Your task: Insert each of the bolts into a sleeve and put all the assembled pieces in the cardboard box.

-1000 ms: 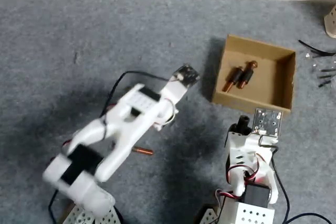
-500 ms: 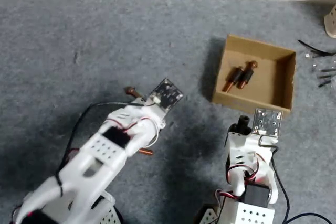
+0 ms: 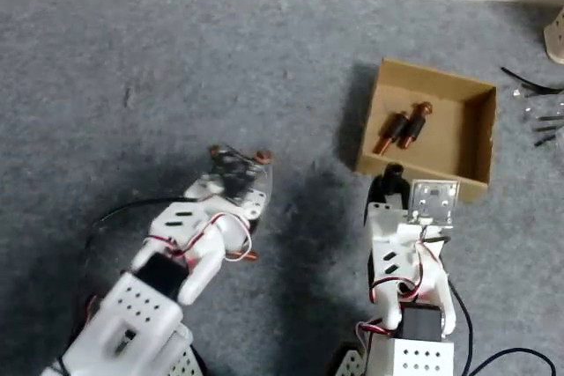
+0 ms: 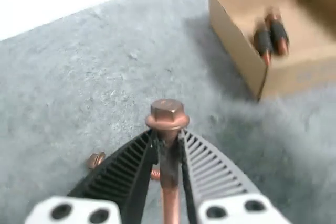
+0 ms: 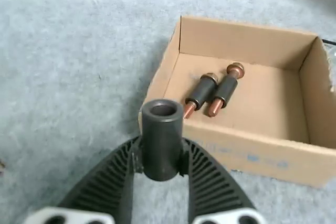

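- The bolt (image 4: 167, 116) is clamped by its shank in the left gripper (image 4: 168, 135), with its head past the fingertips.
- The sleeve (image 5: 161, 129) is gripped by the right gripper (image 5: 161, 148), just beside the cardboard box (image 5: 247, 150).
- Two assembled pieces (image 5: 212, 94) lie side by side inside the box.
- A loose bolt (image 4: 96, 159) lies on the grey table (image 4: 79, 77).

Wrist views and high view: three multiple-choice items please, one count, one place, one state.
1. How many assembled pieces lie in the brown cardboard box? A one; B two; C four.
2. Where is the loose black cylindrical sleeve? A in the left gripper; B in the right gripper; C inside the box.
3. The left gripper is: A open; B shut on a sleeve; C shut on the hex-headed copper bolt.
Answers: B, two sleeved bolts lie side by side; B, it stands clamped there; C, its shank sits between the jaws.
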